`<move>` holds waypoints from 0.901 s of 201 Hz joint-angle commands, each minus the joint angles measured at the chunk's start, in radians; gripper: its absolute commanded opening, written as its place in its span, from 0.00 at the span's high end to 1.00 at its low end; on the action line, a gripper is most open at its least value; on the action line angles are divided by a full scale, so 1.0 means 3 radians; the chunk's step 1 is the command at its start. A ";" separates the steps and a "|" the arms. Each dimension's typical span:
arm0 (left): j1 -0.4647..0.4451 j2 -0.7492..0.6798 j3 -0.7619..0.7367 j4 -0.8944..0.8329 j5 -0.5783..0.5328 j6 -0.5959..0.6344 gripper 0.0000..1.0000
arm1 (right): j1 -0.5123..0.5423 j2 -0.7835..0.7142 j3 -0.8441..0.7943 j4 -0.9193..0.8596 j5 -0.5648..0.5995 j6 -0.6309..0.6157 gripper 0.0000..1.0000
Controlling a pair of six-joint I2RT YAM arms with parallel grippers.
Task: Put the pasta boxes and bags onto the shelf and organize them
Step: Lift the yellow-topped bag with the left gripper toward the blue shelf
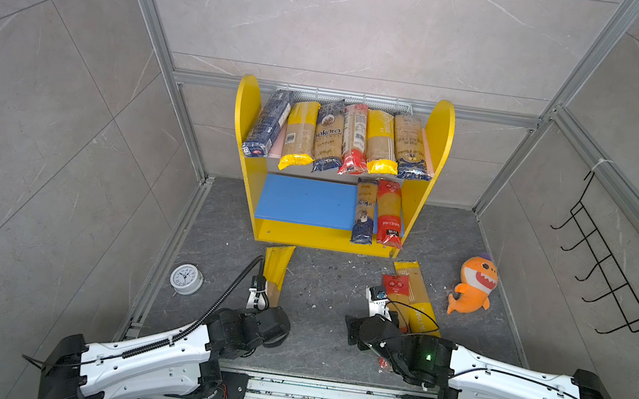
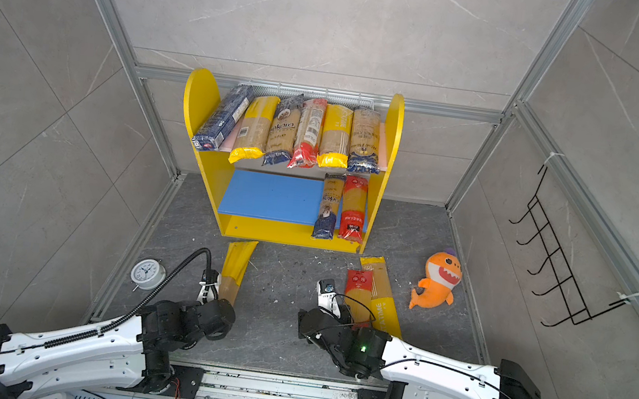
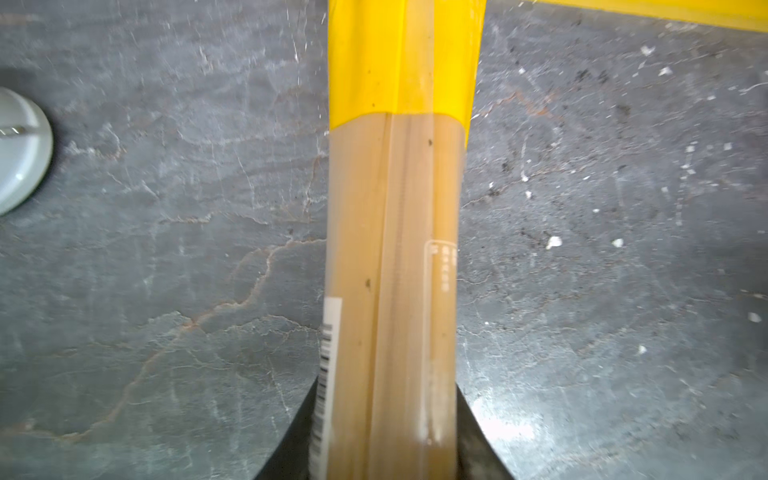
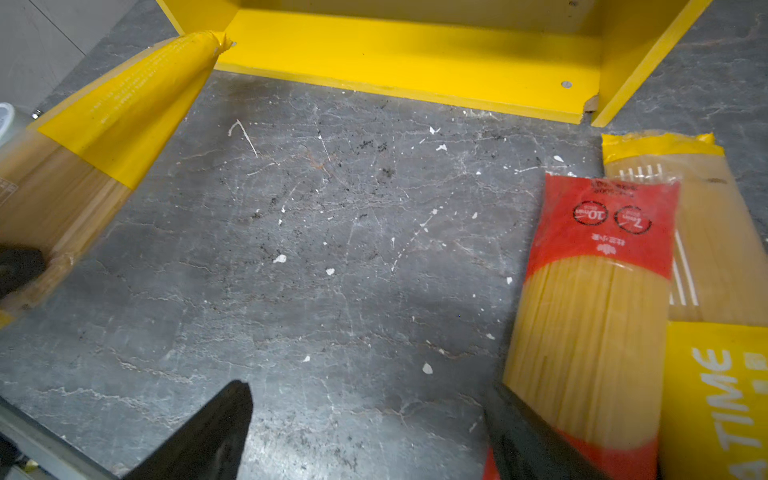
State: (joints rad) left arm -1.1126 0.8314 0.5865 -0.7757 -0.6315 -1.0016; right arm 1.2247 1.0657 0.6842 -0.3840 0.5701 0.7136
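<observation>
I see yellow shelf [image 1: 438, 140] w/ pink top, blue lower board [image 1: 304, 203]; yellow-ended pasta bag [image 3: 395, 208]; red-ended bag [image 4: 598, 249]; orange shark [image 1: 474, 286]; dark grey veined floor [image 1: 318, 292].

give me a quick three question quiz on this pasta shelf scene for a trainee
1. How many pasta packs lie on the pink upper board?
2. True or false: the right gripper is open.
3. Which pack is the left gripper shut on? A red-ended; B yellow-ended pack; C navy-ended.
Key: 1 six; 2 true; 3 B.
</observation>
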 commanded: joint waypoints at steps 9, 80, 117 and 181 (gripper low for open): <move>-0.0004 -0.0089 0.0519 0.0017 -0.0503 0.0386 1.00 | -0.0022 0.0017 0.0210 0.0053 -0.0009 -0.0166 0.09; 0.0335 0.0523 0.1418 0.0081 -0.0736 0.1122 1.00 | -0.0177 0.0018 0.0403 0.0073 -0.0120 -0.0337 0.09; 0.1173 0.0704 0.1375 0.0929 -0.0002 0.1758 1.00 | -0.0315 -0.0031 0.0424 0.0033 -0.0171 -0.0364 0.09; 0.1957 0.1640 0.1831 0.1768 0.0431 0.2448 1.00 | -0.0635 -0.0023 0.0429 -0.0018 -0.0354 -0.0379 0.09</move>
State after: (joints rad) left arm -0.5743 1.2747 1.0138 -0.5350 -0.5137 -0.3931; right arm 1.0611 1.0603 0.7837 -0.3698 0.4938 0.6205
